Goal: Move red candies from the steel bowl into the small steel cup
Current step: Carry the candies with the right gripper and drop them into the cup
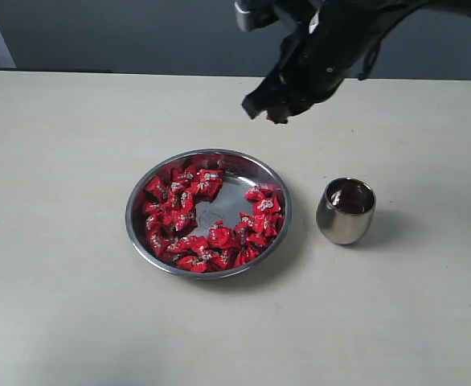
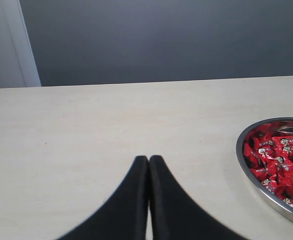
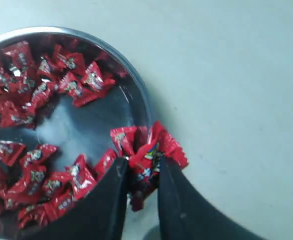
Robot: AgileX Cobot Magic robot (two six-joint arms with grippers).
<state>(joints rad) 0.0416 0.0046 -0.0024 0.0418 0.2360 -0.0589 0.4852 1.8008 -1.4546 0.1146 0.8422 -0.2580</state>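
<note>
right gripper (image 3: 142, 167) clenched on one red candy (image 3: 147, 156), hanging over the two o'clock rim of the steel bowl (image 1: 131, 211). small steel cup (image 1: 346, 211) stands at the bowl's three o'clock, perhaps holding candy already. carry squarely over its narrow mouth, then release low to avoid bounce.

— How is the light behaving?
— It is coming evenly from above, bright and soft. The small steel cup (image 1: 346, 211) is casting a faint shadow on the worktop (image 1: 59, 241) beside it; the steel bowl (image 1: 208, 214) is glaring palely.
— Anything blurring?
— My right hand (image 3: 142, 167) and the red candies (image 3: 149, 152) it is pinching are smearing out of focus up close.
</note>
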